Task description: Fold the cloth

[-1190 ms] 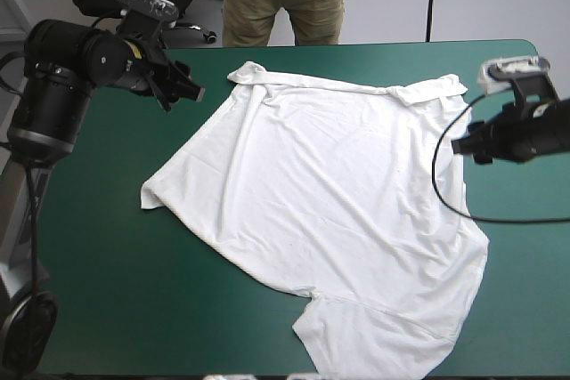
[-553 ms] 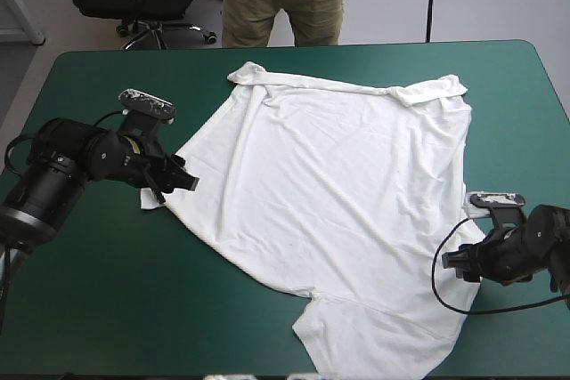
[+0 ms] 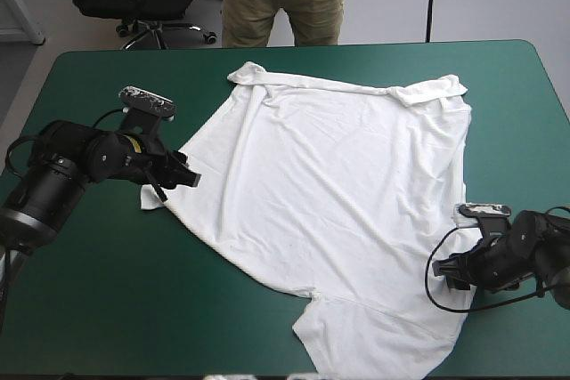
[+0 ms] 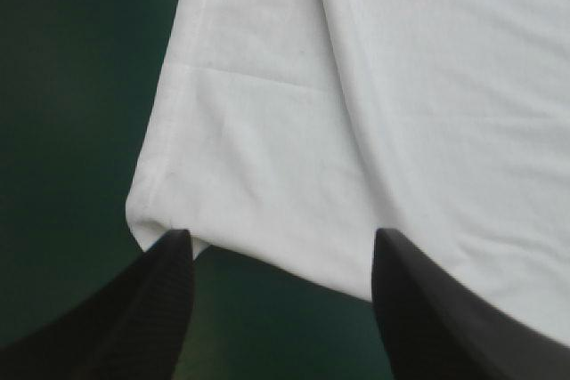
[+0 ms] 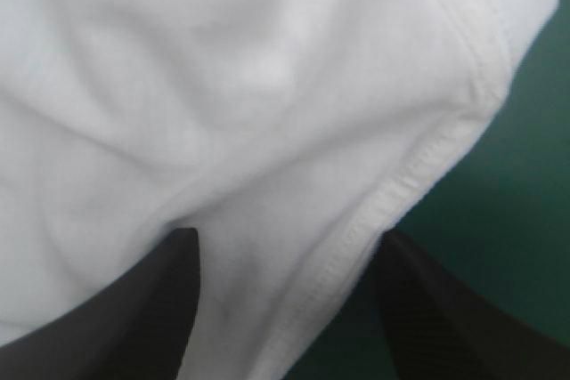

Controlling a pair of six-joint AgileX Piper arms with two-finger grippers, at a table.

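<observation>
the white t-shirt [image 3: 338,202] lies spread flat on the table's teal-green cover [image 3: 107,309], set at a slant, and takes up the middle and right of the tabletop. its nearest part reaches down to the near edge, right of the middle. a little farther in, toward the near right corner, the right gripper [image 3: 443,266] sits low at the shirt's right border, pointing in toward the cloth. its black fingers [image 5: 134,309] stand wide apart and hold nothing. in the right wrist view a stitched hem runs through the gap between them, with one finger over white cloth and the other over bare cover just beside the hem. whether the tips touch the fabric cannot be told. farther in and across the table, toward the left edge, the left gripper [image 3: 187,180] hangs well above the shirt's leftmost corner, which juts out toward that edge. its fingers [image 4: 151,309] are also spread wide and empty. in the left wrist view the corner of the cloth appears right at one fingertip, the shirt's border runs across to the other tip, and bare cover shows between the finger bases. from there the shirt widens toward the far edge, where its farthest border runs nearly parallel to that edge and just short of it, slightly rumpled at both ends.
</observation>
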